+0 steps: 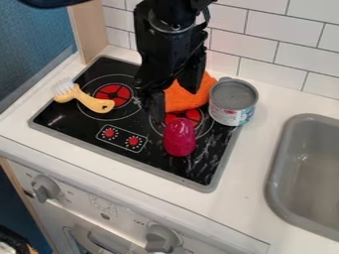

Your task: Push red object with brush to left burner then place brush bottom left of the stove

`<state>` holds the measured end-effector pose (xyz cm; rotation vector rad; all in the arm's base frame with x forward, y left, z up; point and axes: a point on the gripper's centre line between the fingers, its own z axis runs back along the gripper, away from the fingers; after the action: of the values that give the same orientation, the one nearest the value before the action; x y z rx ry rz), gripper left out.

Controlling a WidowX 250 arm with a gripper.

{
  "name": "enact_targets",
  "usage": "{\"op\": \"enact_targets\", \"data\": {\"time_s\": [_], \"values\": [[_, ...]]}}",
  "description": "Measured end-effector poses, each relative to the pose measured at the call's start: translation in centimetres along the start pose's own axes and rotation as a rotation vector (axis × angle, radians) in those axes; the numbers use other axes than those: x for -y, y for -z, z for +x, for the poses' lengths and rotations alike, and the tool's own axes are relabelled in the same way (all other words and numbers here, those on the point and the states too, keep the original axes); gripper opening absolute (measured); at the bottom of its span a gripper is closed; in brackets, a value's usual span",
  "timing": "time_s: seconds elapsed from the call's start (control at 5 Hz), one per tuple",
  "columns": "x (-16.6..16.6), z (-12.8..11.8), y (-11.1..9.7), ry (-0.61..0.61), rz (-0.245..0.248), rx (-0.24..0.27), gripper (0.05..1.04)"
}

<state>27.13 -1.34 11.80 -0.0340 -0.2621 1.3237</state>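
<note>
Below white wall tiles [268,45], a black stove top [74,118]

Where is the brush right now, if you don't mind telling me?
In the camera view, the brush lies across the left edge of the stove, bristles outward, with its handle beside the left burner.

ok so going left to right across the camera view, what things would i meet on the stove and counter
brush → red object → can → sink
</note>
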Motion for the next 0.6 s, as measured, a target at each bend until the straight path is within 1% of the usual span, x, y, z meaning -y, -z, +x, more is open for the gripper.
{"op": "enact_targets", "data": {"time_s": [0.2,0.4,0.6], "values": [[-0.4,-0.2,0.7,0.002,0.032,-0.007,1.001],[-1.6,3.3,1.2,-0.139,0.070,0.006,1.001],[-2.4,5.7,2.0,-0.228,0.112,0.024,1.001]]}}
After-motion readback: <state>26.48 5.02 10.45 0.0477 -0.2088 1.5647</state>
